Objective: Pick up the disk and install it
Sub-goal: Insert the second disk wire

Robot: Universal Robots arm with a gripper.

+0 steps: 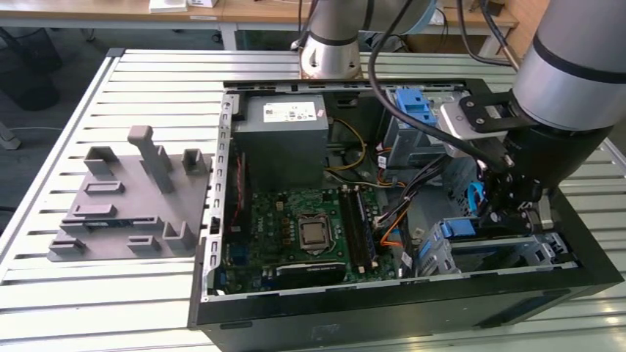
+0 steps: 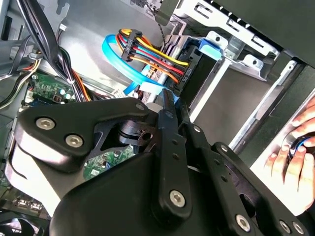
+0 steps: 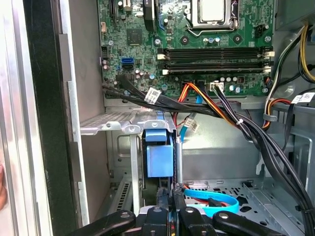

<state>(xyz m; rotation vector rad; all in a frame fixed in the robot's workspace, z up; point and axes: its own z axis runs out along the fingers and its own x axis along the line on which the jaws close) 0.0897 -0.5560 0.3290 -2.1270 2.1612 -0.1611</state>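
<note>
Exterior view, left to right: grey fixture block point(image 1: 132, 202) on slatted table point(image 1: 59, 286), open PC case point(image 1: 391, 308), motherboard point(image 1: 303, 235) mid-case, arm reaching into right bay. Gripper point(image 1: 517, 211) is low by the silver cage point(image 1: 489, 253) with blue latch point(image 3: 158, 152). Jaws look clenched on a thin edge, likely the disk point(image 2: 156, 94), sitting upright in the cage with cables attached. Judged: pickup done, seating nearly finished. A person's hand point(image 2: 295, 147) rests outside the case.
</note>
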